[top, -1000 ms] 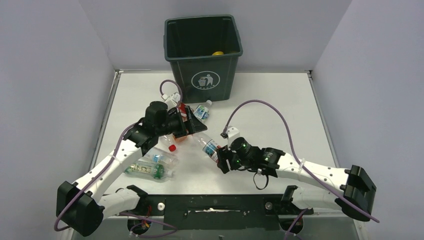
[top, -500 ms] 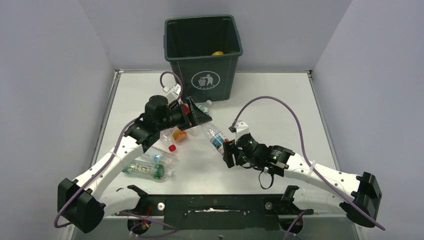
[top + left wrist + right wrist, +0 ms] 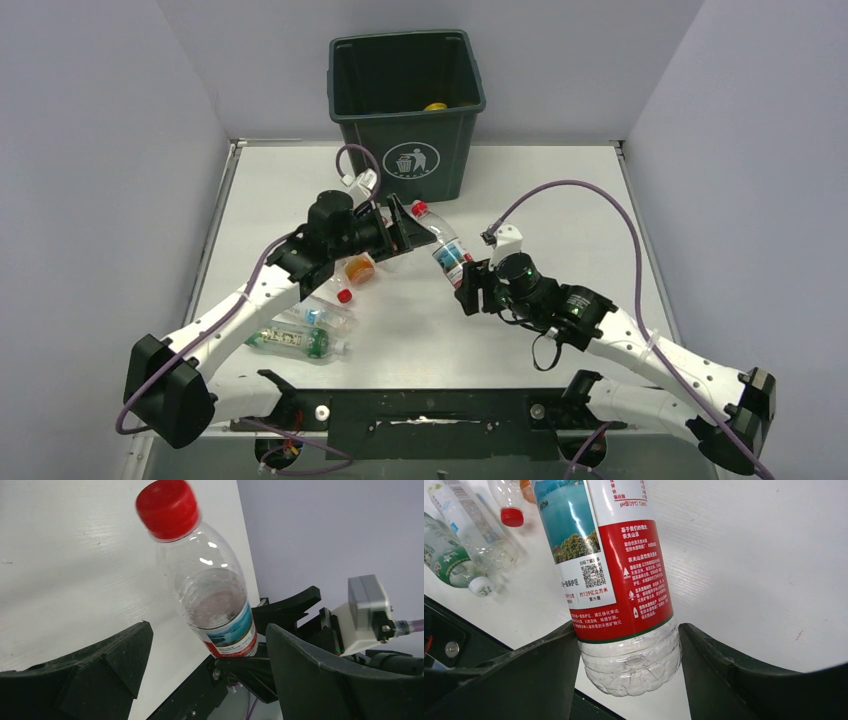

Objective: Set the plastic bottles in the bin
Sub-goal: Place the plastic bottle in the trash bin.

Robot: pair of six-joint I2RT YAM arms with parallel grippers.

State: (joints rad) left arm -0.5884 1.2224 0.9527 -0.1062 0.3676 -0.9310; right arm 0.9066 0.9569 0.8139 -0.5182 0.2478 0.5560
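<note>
While our right hand (image 3: 468, 287) grips the red-capped bottle (image 3: 443, 243) by its base above the counter (image 3: 560, 200), our left hand (image 3: 406, 226) gapes wide — cap just beside its fingers.

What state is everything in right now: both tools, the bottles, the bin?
Left tool: open, gripping nothing.
Right tool: shut on the red-label bottle's base.
Red-label bottle: capped, held off the table, tilted.
Bin: upright, no lid, something yellow inside.
Green-label bottle: capped, lying on the table.
Blue-label bottle: lying on the table.
</note>
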